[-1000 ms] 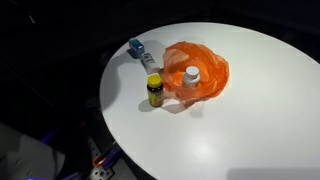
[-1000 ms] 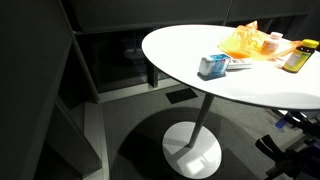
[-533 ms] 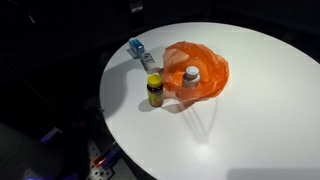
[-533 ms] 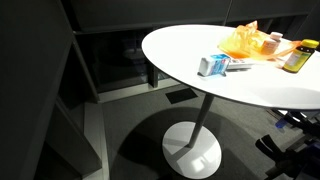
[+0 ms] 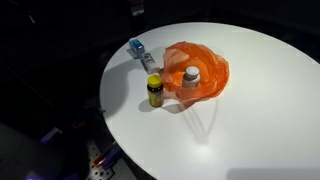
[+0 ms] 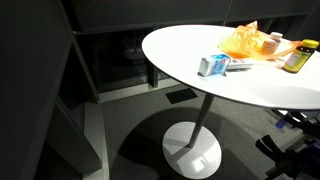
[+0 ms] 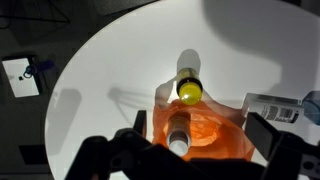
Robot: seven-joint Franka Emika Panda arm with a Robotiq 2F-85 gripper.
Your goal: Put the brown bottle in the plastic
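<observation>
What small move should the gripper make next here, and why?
Probably descend toward the brown bottle and centre the jaws on it. It stands upright on the table beside the orange plastic bag, not in it, and the gripper hangs above in the wrist view, apparently open and empty.

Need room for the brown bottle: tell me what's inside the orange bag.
One white-capped bottle sits in the orange bag; anything under the bag's folds is hidden.

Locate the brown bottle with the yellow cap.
In both exterior views, the brown yellow-capped bottle stands upright on the round white table, beside the crumpled orange plastic bag, not inside it.
</observation>
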